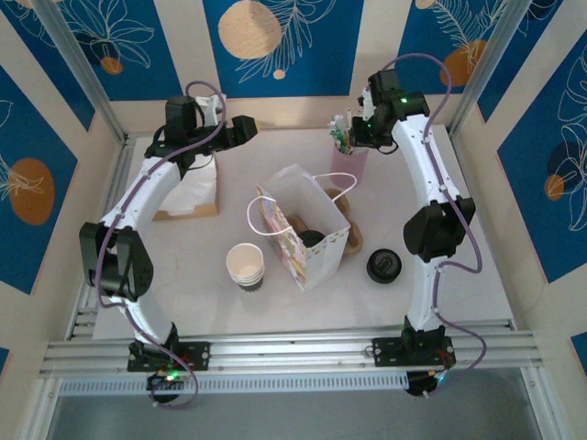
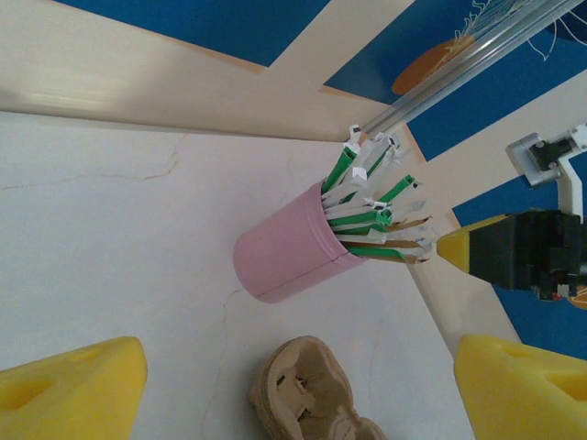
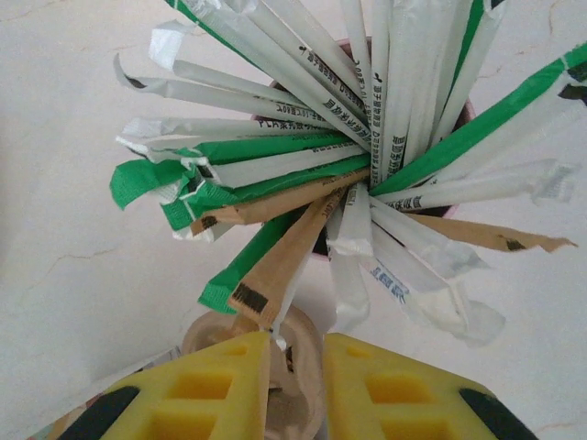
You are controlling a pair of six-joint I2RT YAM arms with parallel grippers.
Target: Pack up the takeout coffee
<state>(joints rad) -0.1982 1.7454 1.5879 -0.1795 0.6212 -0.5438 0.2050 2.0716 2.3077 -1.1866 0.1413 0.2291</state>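
- Progress, as a judgement: well along. Takeout coffee (image 1: 313, 239) apparently already down inside the paper bag (image 1: 321, 268), seen from above as a dark round lid between the bag's walls. Cup body hidden, so not certain.
- Probably left to do: add a straw to the bag, perhaps other extras. Bag mouth open, handles loose.
- Right gripper (image 1: 345, 137): poised over the pink cup (image 1: 351, 165) of wrapped straws (image 3: 303, 137), fingers nearly together with a narrow slit between. End of a brown-wrapped straw (image 3: 275, 266) right at the fingertips; pinched or merely touching, cannot tell.
- Left gripper (image 1: 248, 128): jaws wide apart, holding nothing, with the pink cup ahead of it and a pulp cup carrier (image 2: 307, 399) below, between the fingers.
- Place of the coffee: well apart from the right gripper, back toward that arm's base and off to its left. Also well apart from the left gripper, to its right and toward the bases.
- Facing: lid up toward the overhead camera, long axis judged upright. Sip-hole direction too small to tell.
- Not to be confused with the loose black lid (image 1: 383, 266) beside the bag, nor the lidless cup stack (image 1: 245, 264).
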